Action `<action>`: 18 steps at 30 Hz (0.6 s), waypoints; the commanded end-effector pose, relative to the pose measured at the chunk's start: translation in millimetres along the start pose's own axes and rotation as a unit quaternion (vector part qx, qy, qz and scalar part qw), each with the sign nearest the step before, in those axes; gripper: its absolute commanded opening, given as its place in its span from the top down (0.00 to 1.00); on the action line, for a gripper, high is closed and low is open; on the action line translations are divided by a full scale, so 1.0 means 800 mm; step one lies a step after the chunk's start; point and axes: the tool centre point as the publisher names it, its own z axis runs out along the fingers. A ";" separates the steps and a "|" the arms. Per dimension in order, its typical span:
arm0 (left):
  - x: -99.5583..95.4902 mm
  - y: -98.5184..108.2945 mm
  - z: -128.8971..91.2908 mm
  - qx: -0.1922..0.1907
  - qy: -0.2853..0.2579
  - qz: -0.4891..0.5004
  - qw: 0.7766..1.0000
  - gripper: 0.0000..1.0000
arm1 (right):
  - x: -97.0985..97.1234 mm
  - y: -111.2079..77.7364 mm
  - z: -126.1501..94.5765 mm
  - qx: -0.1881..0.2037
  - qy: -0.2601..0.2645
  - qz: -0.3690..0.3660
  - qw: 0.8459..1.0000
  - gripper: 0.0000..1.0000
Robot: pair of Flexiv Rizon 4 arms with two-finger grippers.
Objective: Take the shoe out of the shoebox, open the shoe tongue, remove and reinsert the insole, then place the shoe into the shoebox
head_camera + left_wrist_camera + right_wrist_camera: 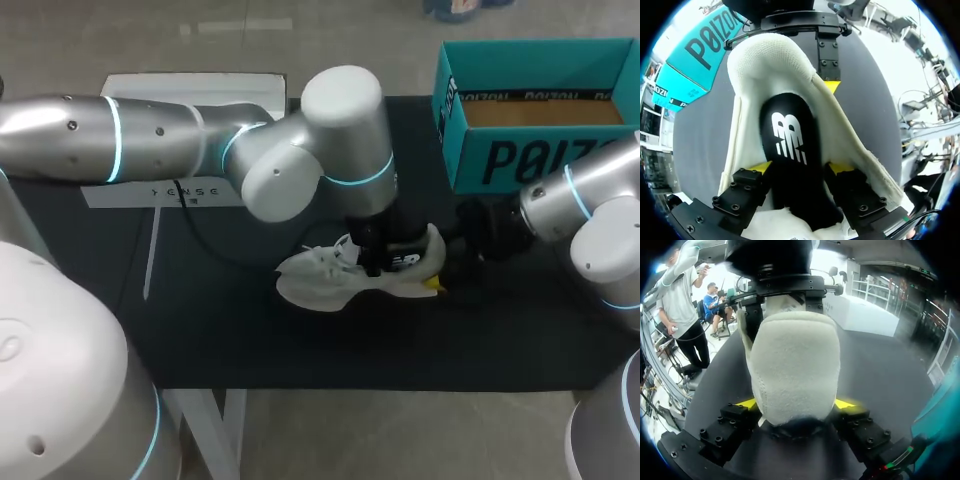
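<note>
A white shoe lies on the black mat in the middle of the table, toe to the left and heel to the right. My left gripper is down in its opening. In the left wrist view the black insole with a white logo sits inside the shoe, and my left gripper holds it, one yellow tip at each edge. My right gripper is shut on the padded heel from the right side.
The teal shoebox stands open at the back right of the mat, just behind my right arm. A white board lies at the back left. Bare mat stretches to the left of the shoe and along the front.
</note>
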 end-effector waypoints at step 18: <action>-0.021 0.001 0.032 -0.057 -0.083 -0.029 0.995 1.00 | 0.000 -0.002 0.009 0.002 0.000 0.001 1.000 1.00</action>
